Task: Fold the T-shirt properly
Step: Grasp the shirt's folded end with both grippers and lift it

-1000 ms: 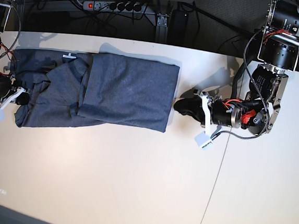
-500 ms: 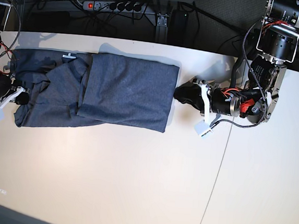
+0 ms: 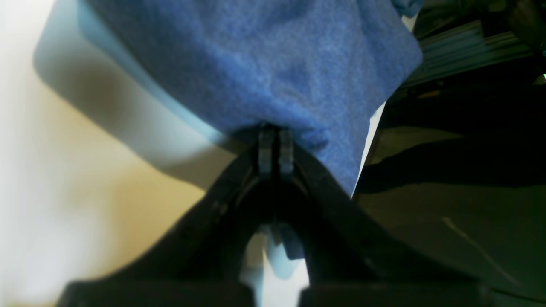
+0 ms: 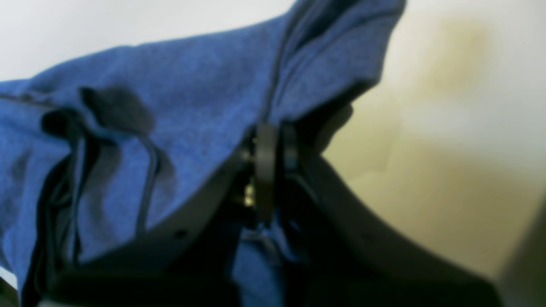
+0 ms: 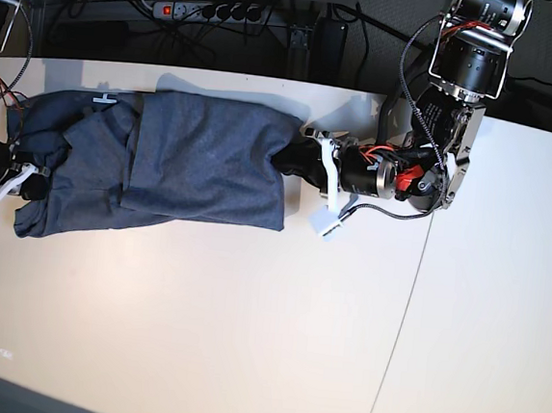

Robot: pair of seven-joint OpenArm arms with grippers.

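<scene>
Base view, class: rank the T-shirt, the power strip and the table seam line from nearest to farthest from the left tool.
1. T-shirt: the left tool is shut on its right edge.
2. Table seam line: on the tool's other side, running down the table.
3. Power strip: off the table, on the dark floor beyond its far edge.

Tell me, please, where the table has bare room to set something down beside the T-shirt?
The table is bare across the whole near half, below the T-shirt, and right of the left gripper. It is crowded at the far left: the shirt lies there, with the right gripper at its other end.
</scene>
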